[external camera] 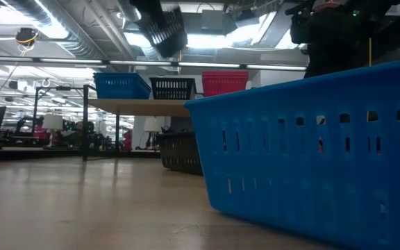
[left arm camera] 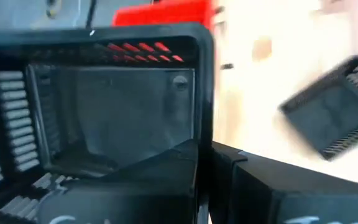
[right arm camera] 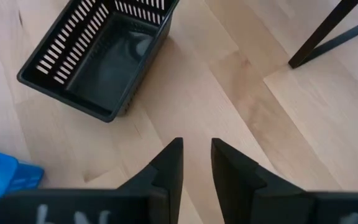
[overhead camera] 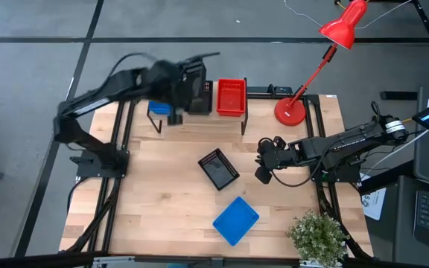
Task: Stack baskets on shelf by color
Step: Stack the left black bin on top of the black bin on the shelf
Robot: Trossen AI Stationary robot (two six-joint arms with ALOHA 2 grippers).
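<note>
On the shelf (overhead camera: 199, 123), along the table's far edge, stand a blue basket (overhead camera: 159, 109), a red basket (overhead camera: 231, 97) and, in the low view, a black basket (external camera: 172, 88) between them. My left gripper (overhead camera: 188, 93) is shut on another black basket (external camera: 162, 28), held above the shelf's middle. A third black basket (overhead camera: 218, 169) and a second blue basket (overhead camera: 236, 220) rest bottom-down on the tabletop. My right gripper (overhead camera: 264, 165) hovers right of that black basket, narrowly open and empty. My left gripper has the black basket by one side wall (left arm camera: 204, 124) near a corner, one finger (left arm camera: 135, 186) inside the basket and the other (left arm camera: 272, 193) outside. The basket is lifted clear and tilted above the shelf's black basket.
A red desk lamp's base (overhead camera: 290, 112) stands at the shelf's right end, its arm slanting up over the far right corner. A potted plant (overhead camera: 317, 234) sits at the near right corner. Bare wood (overhead camera: 155, 193) lies left of the two baskets on the table.
</note>
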